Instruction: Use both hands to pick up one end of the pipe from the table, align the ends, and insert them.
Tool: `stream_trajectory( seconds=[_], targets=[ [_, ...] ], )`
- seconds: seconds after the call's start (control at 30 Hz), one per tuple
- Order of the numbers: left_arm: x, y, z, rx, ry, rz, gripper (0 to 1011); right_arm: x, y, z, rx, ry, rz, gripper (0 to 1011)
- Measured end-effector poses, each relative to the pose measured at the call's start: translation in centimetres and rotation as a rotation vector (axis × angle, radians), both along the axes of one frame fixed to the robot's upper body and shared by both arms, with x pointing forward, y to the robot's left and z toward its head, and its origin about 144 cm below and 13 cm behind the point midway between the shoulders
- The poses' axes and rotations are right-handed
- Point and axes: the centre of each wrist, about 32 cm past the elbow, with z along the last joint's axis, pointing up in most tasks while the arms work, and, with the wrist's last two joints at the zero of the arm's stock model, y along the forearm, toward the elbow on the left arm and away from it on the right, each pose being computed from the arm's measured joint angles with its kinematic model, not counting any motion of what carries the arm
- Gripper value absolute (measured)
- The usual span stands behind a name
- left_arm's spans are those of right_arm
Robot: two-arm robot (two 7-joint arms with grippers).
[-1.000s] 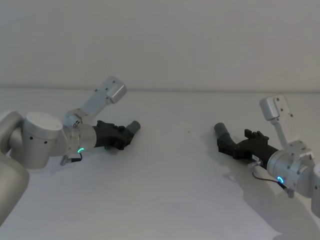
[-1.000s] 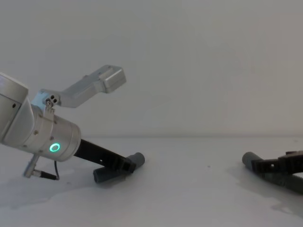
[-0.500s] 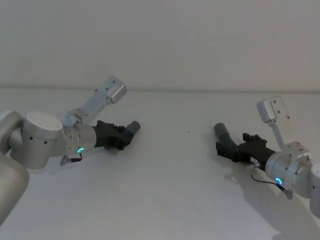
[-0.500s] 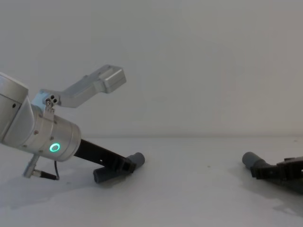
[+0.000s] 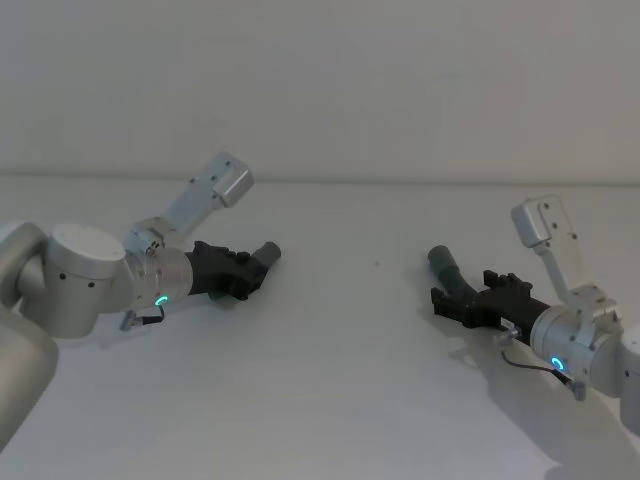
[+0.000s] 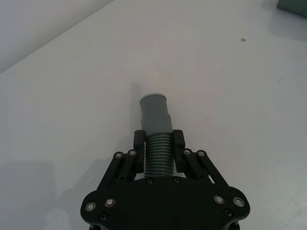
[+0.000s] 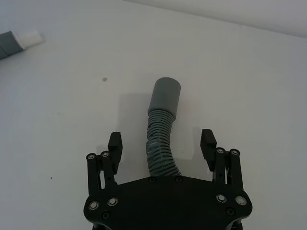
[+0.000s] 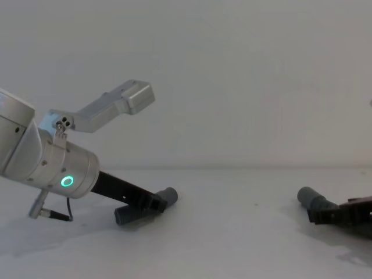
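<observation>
Clamping the short pipe piece [image 6: 158,160] by its ribbed middle in the left gripper [image 6: 159,140], on the left part of the table [image 5: 340,400], with the left fingers [image 6: 139,141] drawn in until pressing on both sides of the hose. Holding it tilted, as seen from the chest, with the short piece's cuff [image 8: 169,196] raised and aiming toward the table's middle, and the rear end [image 8: 124,215] down close to the surface; not being able to tell whether touching there or just above. Showing the white tip [image 7: 29,37] of that cuff far off in the right wrist view.

Straddling the longer pipe piece [image 7: 160,153], on the right part of the table, with the right gripper [image 7: 161,140] spread wide: the right fingers [image 7: 115,143] standing on either side of the ribs, clear of them, and grasping nothing. Lying flat on the white surface and curving a little, with the longer piece's cuff [image 7: 166,98] reaching out past the fingertips and aiming toward the far middle of the table. Passing back underneath the black gripper body and going out of sight there.

Leaving the two cuffs well apart, with bare table between. Reaching in low from the left edge of the chest view with a silver wrist [image 8: 58,165] and glowing green ring [image 8: 68,181].
</observation>
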Motion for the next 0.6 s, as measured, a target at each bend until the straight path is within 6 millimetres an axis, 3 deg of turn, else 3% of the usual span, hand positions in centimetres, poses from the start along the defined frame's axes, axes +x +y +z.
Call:
stream_trajectory(
  seconds=[0.1, 0.17, 0.27, 0.57, 0.6],
  targets=[
    [0.0, 0.0, 0.0, 0.0, 0.0, 0.0, 328, 0.01, -0.01, 0.01, -0.001, 0.002, 0.001, 946],
    [0.0, 0.0, 0.0, 0.0, 0.0, 0.0, 328, 0.02, -0.03, 0.01, -0.002, 0.003, 0.001, 839],
    [0.0, 0.0, 0.0, 0.0, 0.0, 0.0, 328, 0.03, -0.04, 0.01, -0.002, 0.004, 0.001, 788],
    [0.0, 0.0, 0.0, 0.0, 0.0, 0.0, 328, 0.03, -0.05, 0.0, -0.003, 0.006, 0.003, 464],
    [0.0, 0.0, 0.0, 0.0, 0.0, 0.0, 328, 0.03, -0.05, 0.0, -0.003, 0.006, 0.003, 464]
  ],
)
